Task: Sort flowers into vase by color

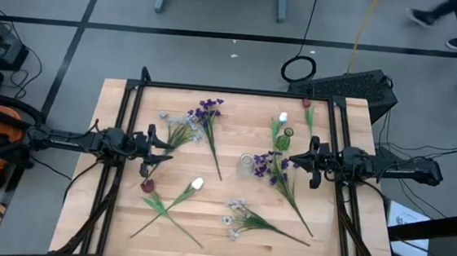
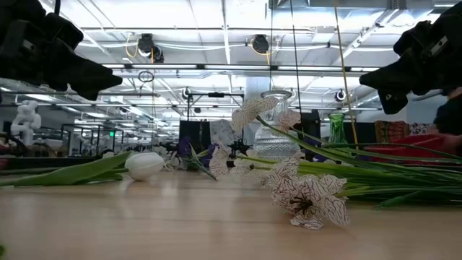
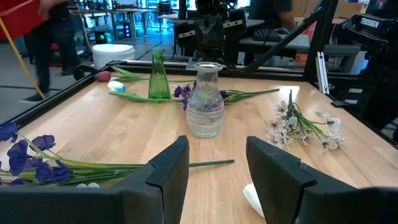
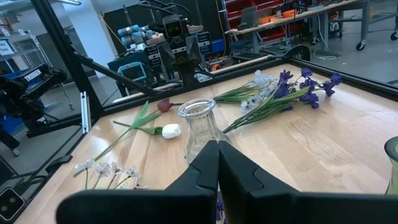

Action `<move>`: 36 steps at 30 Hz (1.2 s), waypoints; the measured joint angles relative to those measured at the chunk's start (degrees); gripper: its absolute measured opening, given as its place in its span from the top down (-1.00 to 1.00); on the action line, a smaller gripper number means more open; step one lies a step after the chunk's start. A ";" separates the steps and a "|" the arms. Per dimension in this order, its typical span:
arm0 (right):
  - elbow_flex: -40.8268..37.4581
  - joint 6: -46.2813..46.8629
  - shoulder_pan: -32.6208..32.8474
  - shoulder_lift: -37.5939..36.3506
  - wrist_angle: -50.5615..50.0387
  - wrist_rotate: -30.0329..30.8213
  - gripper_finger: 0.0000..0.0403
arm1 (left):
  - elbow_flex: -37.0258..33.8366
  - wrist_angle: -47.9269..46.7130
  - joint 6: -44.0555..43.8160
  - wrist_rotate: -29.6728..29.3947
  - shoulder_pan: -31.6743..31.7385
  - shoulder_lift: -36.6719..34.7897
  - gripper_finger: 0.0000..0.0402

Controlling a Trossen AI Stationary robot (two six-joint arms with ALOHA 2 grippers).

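Loose flowers lie flat on the wooden table. A purple sprig (image 1: 209, 110) and pale blossoms (image 1: 181, 126) are at the far left. A red tulip (image 1: 148, 185) and a white tulip (image 1: 197, 184) lie near left, and more pale blossoms (image 1: 238, 219) near the front. Another purple sprig (image 1: 272, 166) lies beside the clear glass vase (image 1: 246, 164). The green vase (image 1: 285, 136) stands behind that vase, with a white tulip (image 1: 282, 117) and a red tulip (image 1: 305, 104) beyond it. My left gripper (image 3: 217, 171) hovers open at the left. My right gripper (image 4: 217, 163) hovers shut at the right.
A black frame (image 1: 239, 90) runs along the table's far edge and both sides. Bare wood (image 1: 203, 245) lies along the near edge. People walk on the floor (image 1: 434, 13) beyond the table.
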 joint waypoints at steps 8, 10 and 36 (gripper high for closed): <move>0.00 -0.01 -0.01 0.02 0.00 0.01 1.00 | -0.02 0.00 0.00 0.00 0.00 -0.02 0.17; 0.01 -0.02 -0.01 0.01 0.01 0.00 1.00 | -0.01 0.00 0.00 0.01 0.00 -0.02 0.17; 1.67 -0.88 0.01 0.73 3.04 2.13 1.00 | -0.02 -0.01 0.00 0.02 0.02 -0.01 0.17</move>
